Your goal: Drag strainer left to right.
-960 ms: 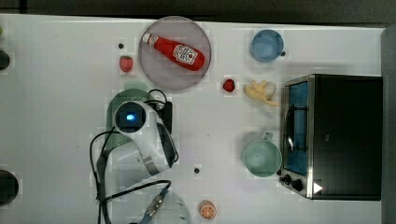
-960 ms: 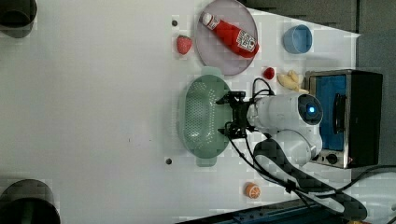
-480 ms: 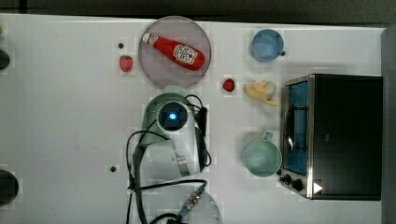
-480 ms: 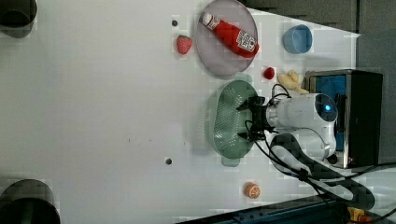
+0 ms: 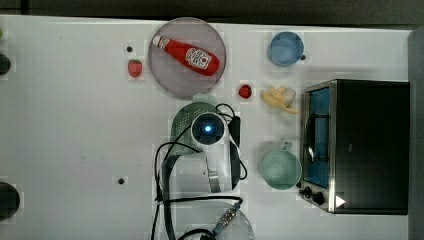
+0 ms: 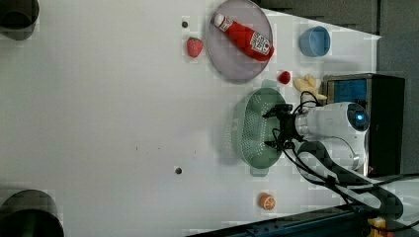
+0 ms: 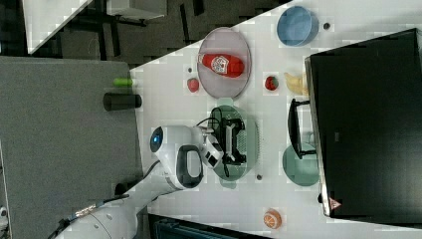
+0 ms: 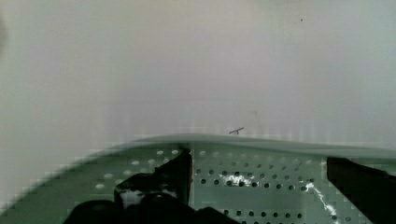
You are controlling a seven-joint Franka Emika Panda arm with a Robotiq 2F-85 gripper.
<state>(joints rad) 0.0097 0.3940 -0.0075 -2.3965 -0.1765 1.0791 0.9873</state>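
Left view: strainer [image 6: 249, 133] on tabletop [image 6: 108, 113], just below grey plate [image 6: 225, 54]; gripper [image 6: 274, 129] inside basin, jaws wide. Best to press on the inner wall, sliding low and steady, clear of green mug [image 5: 280, 169].

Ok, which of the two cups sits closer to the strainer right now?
The pale green mug with a handle, beside the black toaster oven. The blue round cup stands farther off, past the grey round plate, from the mint-green perforated plastic strainer.
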